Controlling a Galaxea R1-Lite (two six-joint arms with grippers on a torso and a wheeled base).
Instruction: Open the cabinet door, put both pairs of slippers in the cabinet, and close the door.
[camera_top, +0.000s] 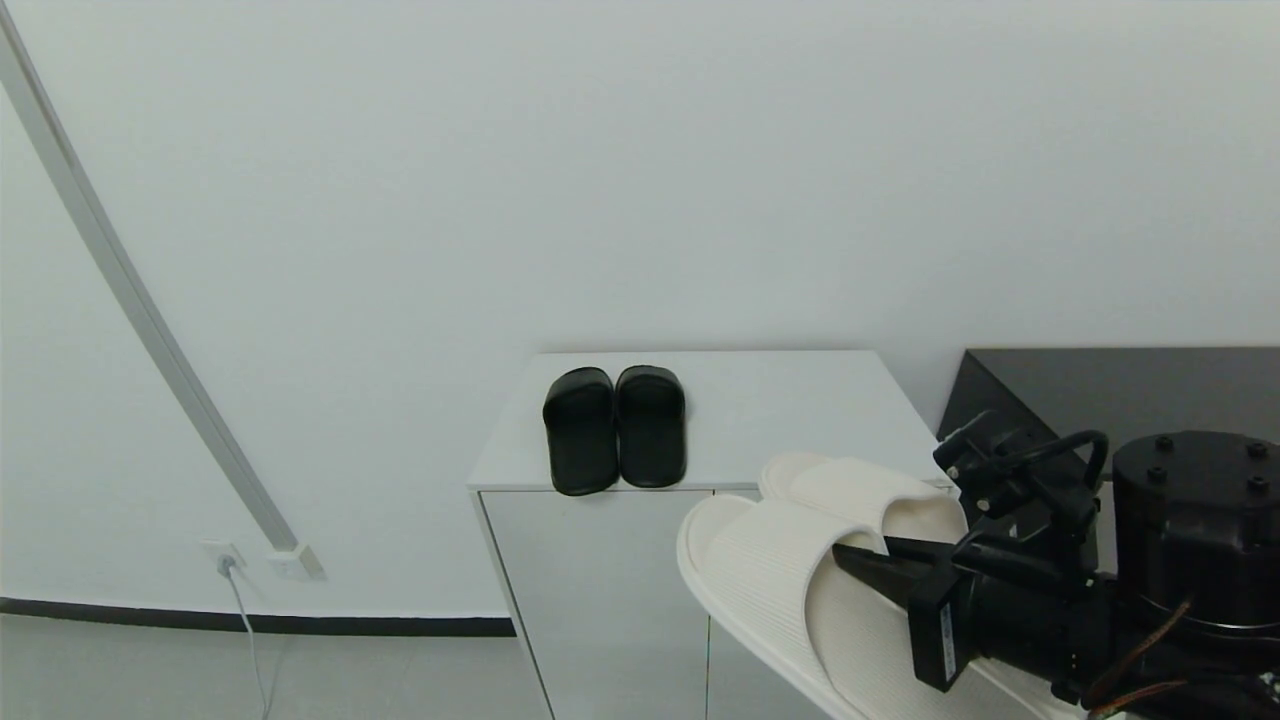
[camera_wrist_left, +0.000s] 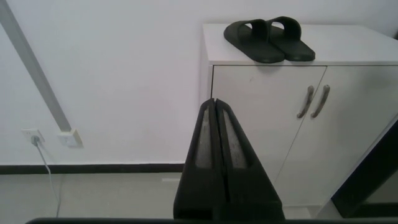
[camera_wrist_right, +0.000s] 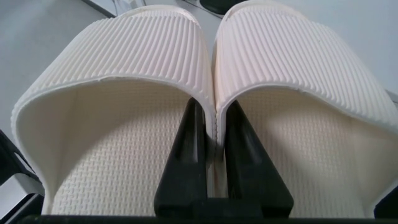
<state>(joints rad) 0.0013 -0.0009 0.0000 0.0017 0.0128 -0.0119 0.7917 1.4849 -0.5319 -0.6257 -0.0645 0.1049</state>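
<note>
Clamping my right gripper (camera_wrist_right: 214, 134) on the touching inner edges of the white slippers (camera_top: 790, 575), I hold them before the cabinet (camera_top: 790, 405); my left gripper (camera_wrist_left: 214, 106) is pressed together, empty. Black slippers (camera_top: 615, 428) sit on the cabinet's top. A pinch this thin may let one slide out. The left wrist view gives the door handles (camera_wrist_left: 314, 101), covered from the head view.

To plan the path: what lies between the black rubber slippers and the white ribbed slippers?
Head view: only bare white cabinet top separates black slippers from white slippers.

White wall (camera_top: 640, 150) with slanted grey conduit (camera_top: 123, 270), socket (camera_top: 222, 556), black skirting (camera_top: 250, 621), grey floor (camera_top: 130, 672).
</note>
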